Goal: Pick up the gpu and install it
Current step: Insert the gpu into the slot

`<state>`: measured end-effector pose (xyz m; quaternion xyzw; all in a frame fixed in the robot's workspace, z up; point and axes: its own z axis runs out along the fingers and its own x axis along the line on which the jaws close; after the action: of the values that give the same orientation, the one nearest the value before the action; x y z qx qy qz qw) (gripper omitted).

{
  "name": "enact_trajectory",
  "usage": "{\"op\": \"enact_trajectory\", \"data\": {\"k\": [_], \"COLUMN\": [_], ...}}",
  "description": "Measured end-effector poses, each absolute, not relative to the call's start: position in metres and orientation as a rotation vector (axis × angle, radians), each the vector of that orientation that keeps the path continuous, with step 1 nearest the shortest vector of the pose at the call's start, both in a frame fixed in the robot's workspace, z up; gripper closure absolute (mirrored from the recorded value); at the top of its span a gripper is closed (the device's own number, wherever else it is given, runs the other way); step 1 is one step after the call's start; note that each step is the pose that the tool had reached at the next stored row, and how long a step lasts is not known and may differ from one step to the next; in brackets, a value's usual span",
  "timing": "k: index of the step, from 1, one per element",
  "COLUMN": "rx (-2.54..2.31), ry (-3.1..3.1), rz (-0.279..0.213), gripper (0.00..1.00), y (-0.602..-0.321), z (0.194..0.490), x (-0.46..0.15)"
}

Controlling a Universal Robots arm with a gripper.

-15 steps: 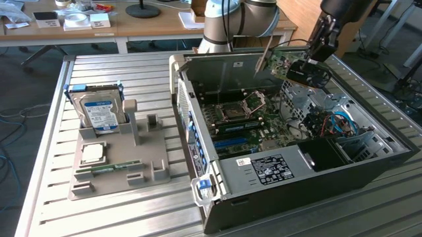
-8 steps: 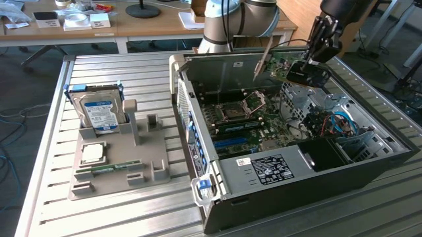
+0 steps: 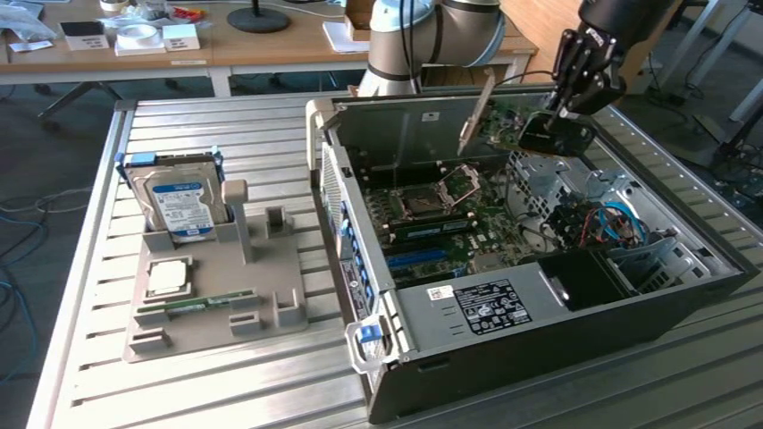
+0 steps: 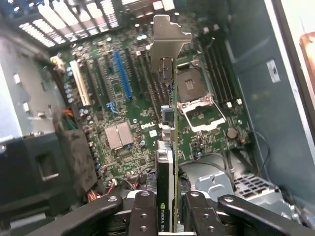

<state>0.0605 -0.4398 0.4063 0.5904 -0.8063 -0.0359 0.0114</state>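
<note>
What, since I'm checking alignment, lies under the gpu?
The motherboard: a blue slot one side, the open CPU socket the other. The strip directly beneath the gpu is hidden by the card.

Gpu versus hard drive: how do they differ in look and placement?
The gpu is a thin card with a metal bracket; the hard drive is a thicker silver block with a blue-white label. The hand holds the gpu over the case; the hard drive stands in the grey holder. Neither is installed.
</note>
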Motion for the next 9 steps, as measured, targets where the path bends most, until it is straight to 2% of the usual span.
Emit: {"op": "enact_trajectory", "data": {"k": [9], "rx": [2.037], "ry": [-2.352], "rz": [-0.109], "gripper": [0.73], "y": [-0.4398], "z": [0.4056], "x": [0.0605]}}
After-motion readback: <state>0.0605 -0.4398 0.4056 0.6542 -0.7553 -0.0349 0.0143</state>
